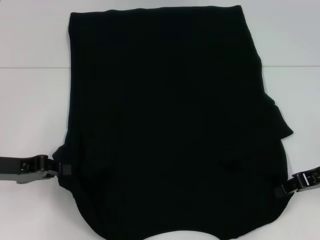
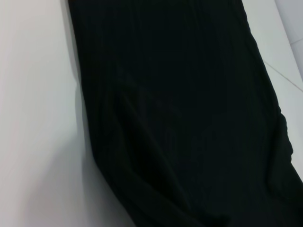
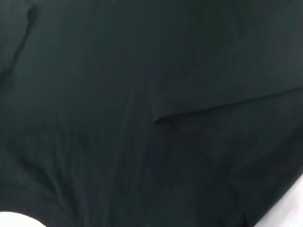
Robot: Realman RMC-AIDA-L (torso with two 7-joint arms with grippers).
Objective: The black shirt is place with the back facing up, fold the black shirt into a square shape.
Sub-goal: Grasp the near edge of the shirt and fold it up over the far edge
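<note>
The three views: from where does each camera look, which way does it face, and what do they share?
Head view: sits on the robot's head, faces forward and down at the black shirt on the white table; the left gripper and the right gripper show at the shirt's near side edges.
Left wrist view: sits on the left wrist, faces the shirt and table; no fingers show.
Right wrist view: sits on the right wrist, close over shirt folds; no fingers show.
Shared: all three see the shirt.

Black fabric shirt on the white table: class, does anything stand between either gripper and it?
Nothing visible does. The left gripper meets the black fabric shirt at its near left edge, the right gripper at its near right edge, on the white table.
</note>
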